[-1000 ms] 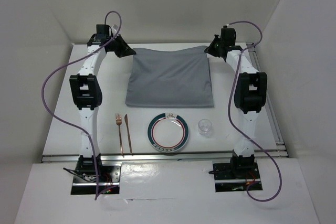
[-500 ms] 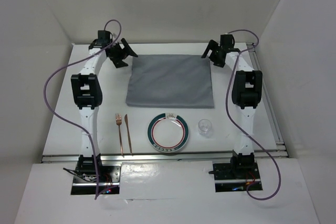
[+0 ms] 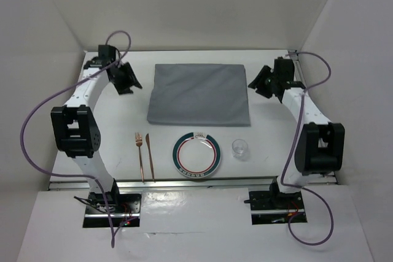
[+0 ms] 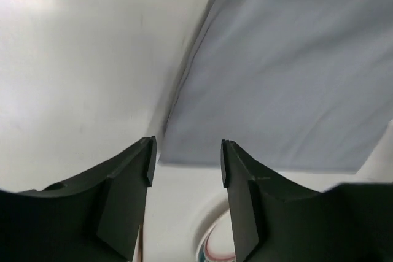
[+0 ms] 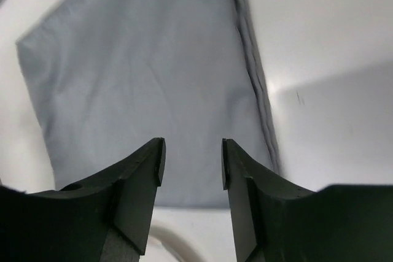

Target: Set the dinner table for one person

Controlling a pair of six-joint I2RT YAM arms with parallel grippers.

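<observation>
The left gripper (image 4: 186, 151) is hanging with its fingers spread apart and nothing between them. The right gripper (image 5: 192, 151) is likewise standing released and bare. Both are hovering beside the far corners of the grey cloth (image 3: 199, 94), one at each side. From the left wrist, the plate (image 4: 215, 246) is showing only as a cut-off sliver of rim between the dark fingers. From the right wrist, a pale curve at the bottom edge is too blurred to name. From above, the glass (image 3: 240, 148) is looking faint and the plate's rim markings are too small to read. The dinner table (image 3: 123, 115) is filling the white-walled booth. It is carrying the cloth at the far middle. Nearer the metal rail (image 3: 196, 181), the fork (image 3: 140, 154), knife (image 3: 150, 154), plate and glass are lying in a row.
</observation>
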